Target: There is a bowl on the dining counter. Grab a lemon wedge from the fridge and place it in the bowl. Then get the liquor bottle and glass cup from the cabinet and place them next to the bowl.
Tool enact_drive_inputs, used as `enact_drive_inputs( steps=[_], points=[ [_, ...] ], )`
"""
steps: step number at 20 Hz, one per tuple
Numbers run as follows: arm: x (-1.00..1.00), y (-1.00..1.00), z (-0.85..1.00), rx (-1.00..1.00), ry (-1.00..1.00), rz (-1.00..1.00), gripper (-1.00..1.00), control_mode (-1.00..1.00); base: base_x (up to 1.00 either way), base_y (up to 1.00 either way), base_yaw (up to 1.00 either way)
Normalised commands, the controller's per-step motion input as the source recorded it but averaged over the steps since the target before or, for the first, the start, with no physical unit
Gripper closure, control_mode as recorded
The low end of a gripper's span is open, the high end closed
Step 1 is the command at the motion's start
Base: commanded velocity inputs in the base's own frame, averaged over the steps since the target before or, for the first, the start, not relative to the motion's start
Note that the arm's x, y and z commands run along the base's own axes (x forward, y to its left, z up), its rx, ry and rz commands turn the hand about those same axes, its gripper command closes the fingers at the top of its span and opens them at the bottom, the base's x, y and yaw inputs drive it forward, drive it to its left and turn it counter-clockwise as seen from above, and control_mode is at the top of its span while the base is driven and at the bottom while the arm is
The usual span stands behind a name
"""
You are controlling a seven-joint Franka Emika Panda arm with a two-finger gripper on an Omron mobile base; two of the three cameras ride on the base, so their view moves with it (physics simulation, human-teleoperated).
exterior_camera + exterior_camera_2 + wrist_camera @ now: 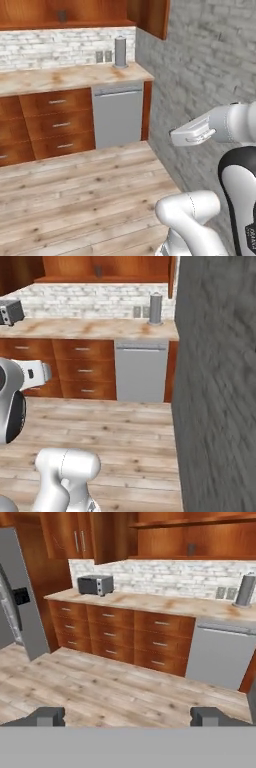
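**A:** So where's the lemon wedge? All I can see is the fridge (17, 597) far left, past the toaster (95, 585) on the surface (150, 603).

**B:** Presumably inside, door's open but can't tell. Gripper (128, 716) is hanging over the floor (100, 687), jaws spread wide, pinching nothing.

**A:** How'd you grab it?

**B:** I'd guess it's light, soft, slippery. Pinch gently across the rind, not the pulp.
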Motion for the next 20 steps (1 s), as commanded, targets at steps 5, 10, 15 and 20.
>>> enact_drive_inputs(
  steps=[5,10,15,20],
  points=[
    [0.0,0.0,0.0,0.0,0.0,0.0,-1.0,1.0,1.0,0.62,-0.05],
    [0.0,0.0,0.0,0.0,0.0,0.0,-1.0,1.0,1.0,0.58,-0.06],
    [0.0,0.0,0.0,0.0,0.0,0.0,-1.0,1.0,1.0,0.59,-0.17],
    [0.0,0.0,0.0,0.0,0.0,0.0,-1.0,1.0,1.0,0.73,-0.31]
  ],
)
